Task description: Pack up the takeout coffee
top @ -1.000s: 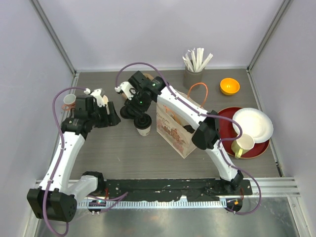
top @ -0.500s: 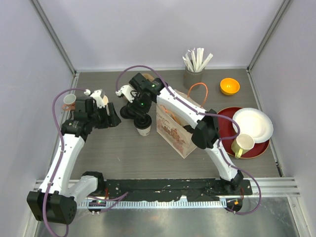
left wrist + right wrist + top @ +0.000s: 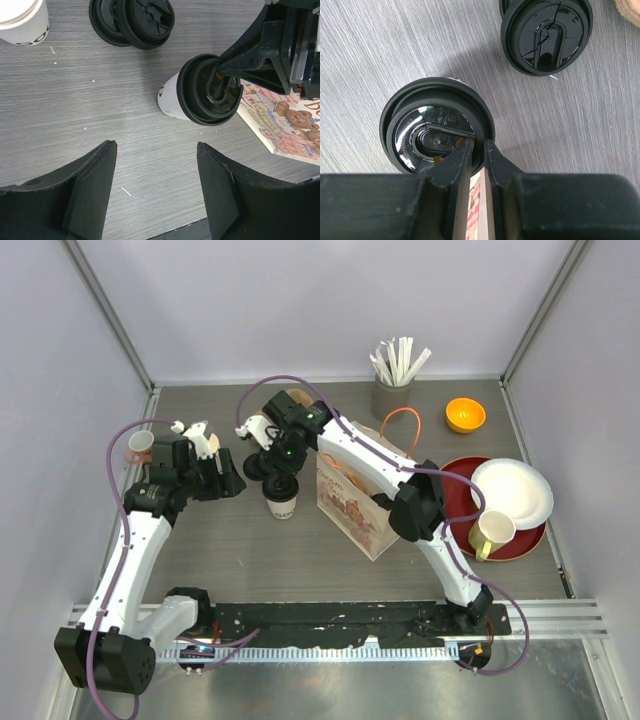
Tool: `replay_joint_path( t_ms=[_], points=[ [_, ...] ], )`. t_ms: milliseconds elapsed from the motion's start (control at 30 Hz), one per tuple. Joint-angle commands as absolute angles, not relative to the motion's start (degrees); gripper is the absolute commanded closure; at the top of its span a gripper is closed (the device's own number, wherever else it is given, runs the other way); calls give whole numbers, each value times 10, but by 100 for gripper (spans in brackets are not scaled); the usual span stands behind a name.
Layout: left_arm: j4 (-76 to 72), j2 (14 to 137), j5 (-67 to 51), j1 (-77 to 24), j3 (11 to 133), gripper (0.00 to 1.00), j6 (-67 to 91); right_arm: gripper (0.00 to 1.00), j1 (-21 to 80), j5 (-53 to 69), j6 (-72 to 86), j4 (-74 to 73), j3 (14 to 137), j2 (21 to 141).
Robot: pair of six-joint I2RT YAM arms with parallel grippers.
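Observation:
The takeout coffee (image 3: 283, 498) is a small cream paper cup with a black lid, just left of the printed paper bag (image 3: 352, 502). The takeout coffee (image 3: 200, 90) stands upright. My right gripper (image 3: 477, 142) comes down on it from above, shut on the lid's rim, one finger in the lid's recess and one outside. My left gripper (image 3: 156, 147) hovers open over bare table to the cup's left, holding nothing.
Two loose black lids (image 3: 258, 468) lie just behind the cup. Another cream cup (image 3: 22, 22) stands at far left. A stick holder (image 3: 392, 390), an orange bowl (image 3: 465, 415), and a red tray (image 3: 520, 535) with a white plate (image 3: 512, 490) and a mug (image 3: 492, 533) fill the right side.
My right gripper has closed onto the lid's rim, and the cup has shifted slightly left. The left arm has stayed put.

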State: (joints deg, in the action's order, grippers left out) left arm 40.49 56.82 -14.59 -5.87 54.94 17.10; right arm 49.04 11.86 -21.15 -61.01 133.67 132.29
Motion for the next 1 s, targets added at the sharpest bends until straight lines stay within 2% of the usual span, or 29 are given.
replay_joint_path(
  t_ms=[0, 67, 100, 133, 767, 967],
  points=[
    [382, 555, -156, -55, 547, 31, 160, 86, 502, 98, -217, -614, 1313, 1297],
    [381, 555, -158, -55, 547, 31, 160, 92, 506, 90, -215, -613, 1315, 1292],
    [381, 556, -158, -55, 547, 31, 160, 98, 509, 84, -213, -608, 1317, 1290],
    [381, 558, -158, -55, 548, 31, 159, 99, 511, 79, -207, -603, 1318, 1286],
    [382, 563, -167, -55, 552, 32, 154, 99, 513, 83, -26, -378, 1315, 1092],
    [384, 563, -192, -55, 552, 31, 152, 99, 513, 43, 24, -339, 1318, 1029]
  ],
)
